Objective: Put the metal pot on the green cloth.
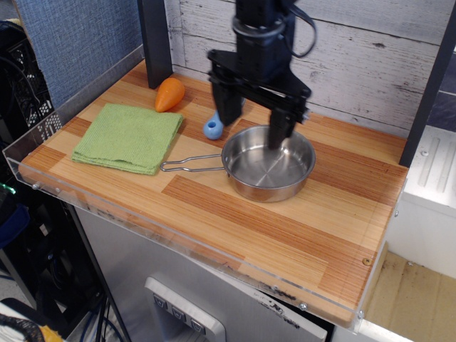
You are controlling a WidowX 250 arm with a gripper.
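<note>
Black end effector (252, 123) (looped black cable)

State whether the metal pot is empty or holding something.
Empty: the metal pot shows only its bare shiny bottom; the open claw hangs over its rim.

The bench (285, 221) is a wooden top of light and darker striped planks, edged at the front and left by a clear plastic lip. 4 things lie directly on it. The green cloth (128, 137) sits folded near the left end. The metal pot (265, 171) stands right of it, apart, its wire handle pointing toward the cloth. An orange carrot-shaped toy (169, 93) lies behind the cloth, and a blue-handled scoop (211, 127) lies between carrot and pot.
</note>
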